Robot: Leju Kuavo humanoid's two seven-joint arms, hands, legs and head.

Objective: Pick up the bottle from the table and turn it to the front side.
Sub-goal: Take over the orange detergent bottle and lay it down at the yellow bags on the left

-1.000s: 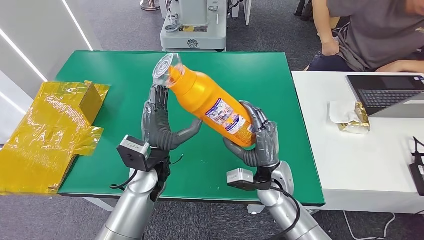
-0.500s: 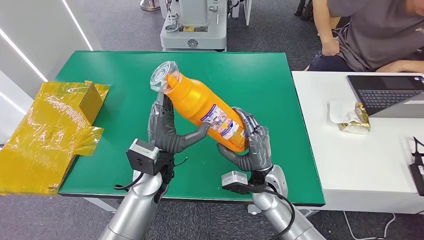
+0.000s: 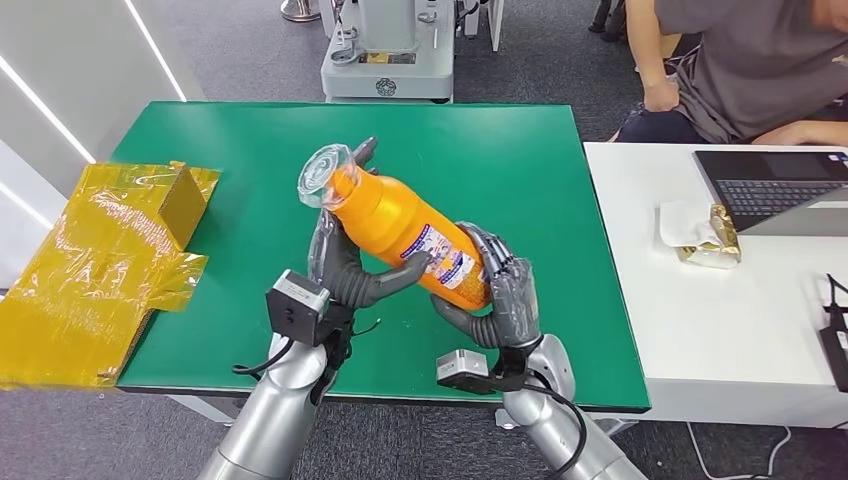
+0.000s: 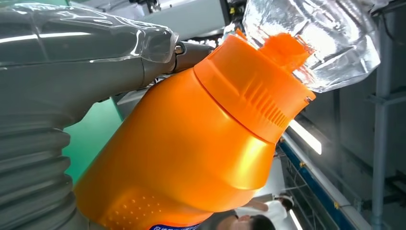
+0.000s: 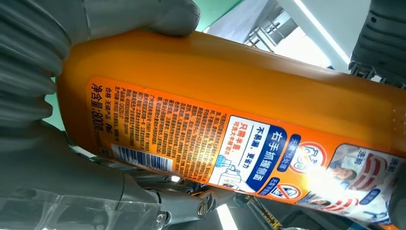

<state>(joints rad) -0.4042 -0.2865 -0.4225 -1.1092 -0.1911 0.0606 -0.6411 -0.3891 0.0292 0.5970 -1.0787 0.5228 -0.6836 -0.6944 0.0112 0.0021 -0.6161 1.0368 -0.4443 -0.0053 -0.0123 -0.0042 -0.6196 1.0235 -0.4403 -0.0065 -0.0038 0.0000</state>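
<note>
Mid-turn: bottle (image 3: 405, 226) aloft, cap toward 10 o'clock; right hand (image 3: 497, 295) grips base, left hand (image 3: 345, 262) apparently clasps shoulder. Next: bring left hand further around bottle.

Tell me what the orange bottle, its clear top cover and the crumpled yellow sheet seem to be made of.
Orange bottle: looks like glossy moulded plastic, with a soft sheen and a ribbed collar; a printed label is stuck on it. Clear top cover: probably thin transparent plastic, faceted and glinting. Yellow sheet: likely cellophane-like film, translucent, creased and shiny.
</note>
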